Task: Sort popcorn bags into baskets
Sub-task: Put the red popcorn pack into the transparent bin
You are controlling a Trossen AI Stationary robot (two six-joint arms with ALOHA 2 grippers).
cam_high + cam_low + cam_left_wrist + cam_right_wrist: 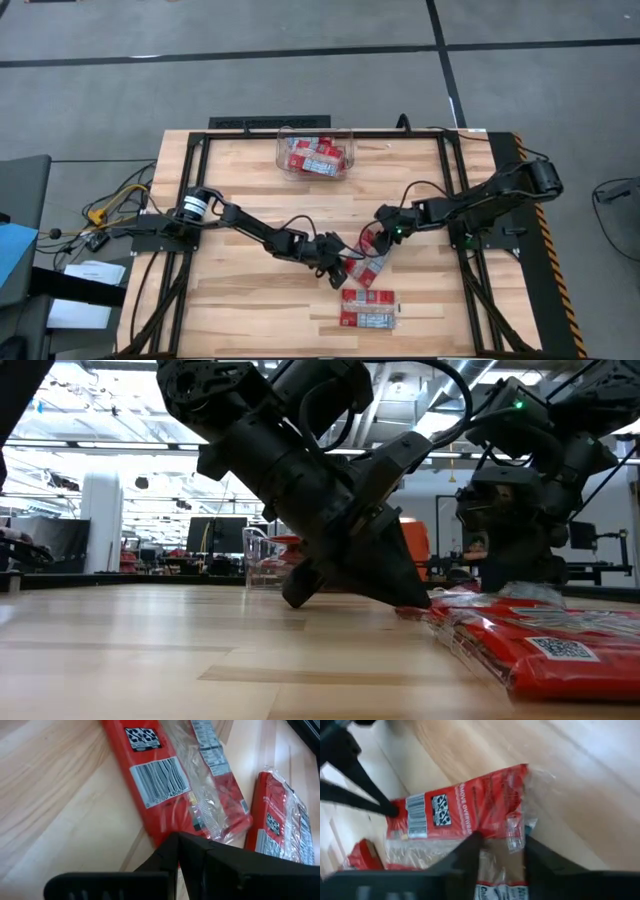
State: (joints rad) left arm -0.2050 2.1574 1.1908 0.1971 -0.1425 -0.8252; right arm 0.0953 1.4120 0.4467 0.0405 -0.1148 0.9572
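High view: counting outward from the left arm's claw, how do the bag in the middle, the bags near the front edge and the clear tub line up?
1. Middle bag, touching the left gripper.
2. Front-edge bags, just below.
3. Clear tub, at the far edge.

A light wooden slatted tabletop (250, 290) sits in a black metal frame (200, 140) on a grey floor (300, 60). Yellow and black cables (110, 205) lie beside the table's left edge.
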